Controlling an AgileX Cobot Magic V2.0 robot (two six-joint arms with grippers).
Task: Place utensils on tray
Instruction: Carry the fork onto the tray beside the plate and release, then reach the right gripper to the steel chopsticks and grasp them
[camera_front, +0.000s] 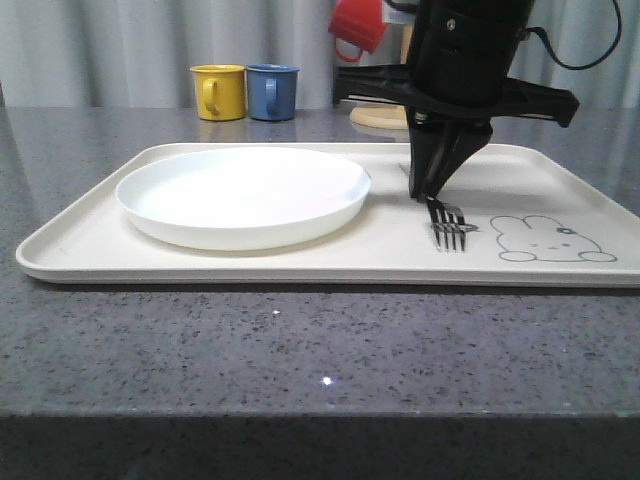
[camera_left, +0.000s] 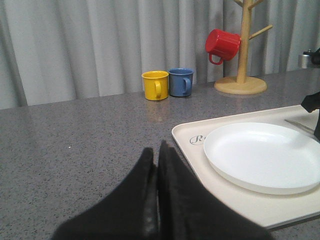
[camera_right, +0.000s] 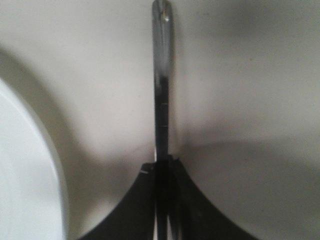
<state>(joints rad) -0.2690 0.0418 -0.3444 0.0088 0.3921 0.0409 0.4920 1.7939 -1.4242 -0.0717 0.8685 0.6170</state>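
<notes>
Two tools are at work before you, over a speckled grey stone worktop (camera_front: 300, 340). On it lies the large cream rectangular tray (camera_front: 250, 262) with rounded corners and a low raised rim, a grey rabbit drawing (camera_front: 553, 240) printed toward its 4 o'clock corner as the front view has it.

Your next largest item is the round shallow white plate (camera_front: 243, 195), which sits on the tray's 9 o'clock half, its rim near the right tool but apart from it.

Look at the right tool (camera_front: 432, 192): it points straight down onto the tray just past the plate's 3 o'clock edge, its black fingers pinched together on the shiny metal four-tined fork (camera_front: 449, 227). In the right wrist view you see the fork's handle (camera_right: 162, 75) run out flat from between the closed fingertips over the cream surface. In the front view the tines lie on the tray toward 6 o'clock of the tool, just beside the rabbit drawing's 9 o'clock side.

Your left tool (camera_left: 157, 165) hangs above the bare worktop, off the tray's 9 o'clock end, its two black fingers pressed together with nothing between them.

At 12 o'clock beyond the tray stand a yellow mug (camera_front: 219, 91) and a blue mug (camera_front: 272, 91), touching or nearly so. A red mug (camera_left: 223, 45) hangs tilted on a pale wooden mug tree (camera_left: 242, 50) further toward 1 o'clock, in front of a grey pleated curtain (camera_left: 75, 45).
</notes>
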